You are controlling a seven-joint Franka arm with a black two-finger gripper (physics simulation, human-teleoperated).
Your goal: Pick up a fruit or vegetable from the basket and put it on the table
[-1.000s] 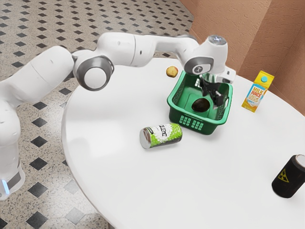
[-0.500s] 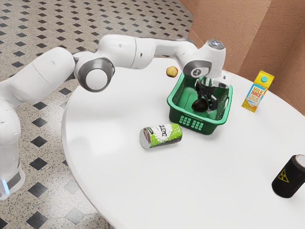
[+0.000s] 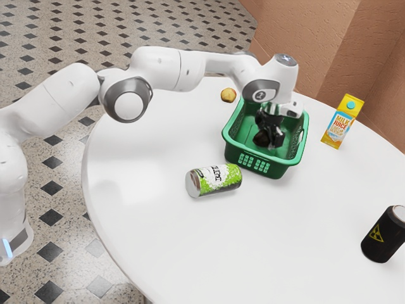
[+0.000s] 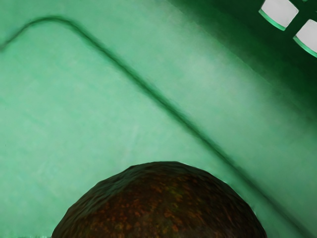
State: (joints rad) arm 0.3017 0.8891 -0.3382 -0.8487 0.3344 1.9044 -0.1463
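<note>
Since a moment ago the pincer [image 3: 269, 140] has dipped lower into the basket [image 3: 254, 153]. On the broad white surface [image 3: 145, 215], that basket sits near an upright carton [image 3: 339, 125] and a green can [image 3: 215, 180] (tipped over, label showing). The avocado [image 3: 260, 139] is inside the basket, at the pincer; whether that's open or gripping, I can't tell.

Dark fruit [image 3: 260, 140] partly behind end effector [image 3: 271, 143], black can [image 3: 382, 237] cropped by view's edge

Rough orange-brown walls [image 3: 310, 41], perhaps plastered, border a diamond-patterned floor [image 3: 158, 22].
</note>
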